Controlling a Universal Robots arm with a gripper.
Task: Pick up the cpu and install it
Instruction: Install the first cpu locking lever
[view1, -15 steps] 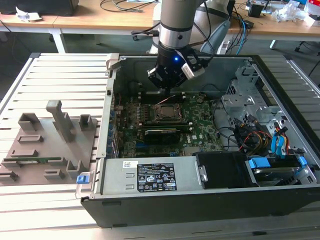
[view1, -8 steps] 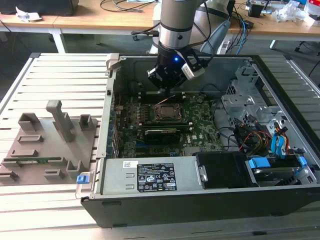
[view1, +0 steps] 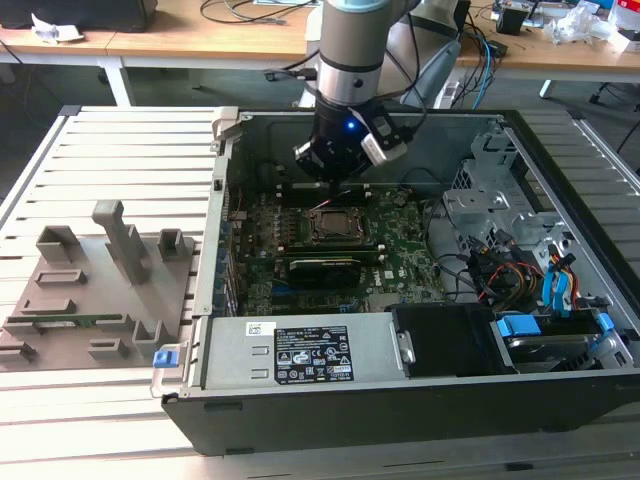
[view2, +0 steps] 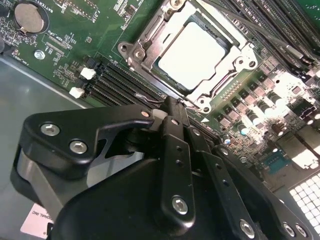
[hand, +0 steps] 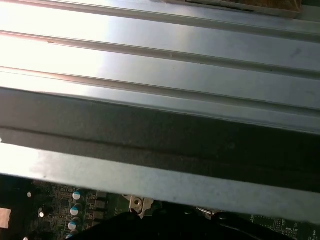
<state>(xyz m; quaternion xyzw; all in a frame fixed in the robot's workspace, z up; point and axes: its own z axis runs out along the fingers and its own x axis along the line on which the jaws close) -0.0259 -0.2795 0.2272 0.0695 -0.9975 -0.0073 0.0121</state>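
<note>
Grey plastic tray (view1: 95, 285): sitting on the slatted metal table (view1: 120, 150) at the exterior view's left, well apart from the arm, its posts and slots standing up.

Computer case (view1: 400, 400): lying open beside the tray, a white printed sticker (view1: 312, 353) on the power supply along its near edge (print too small to read from here).

Motherboard (view1: 400, 250): green, flat on the case floor; in the second wrist view a round coin battery (view2: 31, 17) sits near one corner, with dark memory slots (view2: 120, 82) just beside the socket.

Socket (view1: 337, 226): mid-board in the exterior view, its metal frame (view2: 145, 37) around the chip in the second wrist view.

Cpu (view2: 191, 54): there it is, pale silver top, lying flat inside the socket frame, apart from the gripper.

Gripper (view1: 335, 182): hanging just above and behind the socket, blue light glowing on the wrist; in the second wrist view its black fingers (view2: 176, 150) are pressed together, nothing between them.

Drive bay and cables (view1: 545, 285): at the exterior view's right, blue clips and coloured wires.

Case wall (hand: 160, 115): ribbed metal across the first wrist view, a strip of motherboard below it.
</note>
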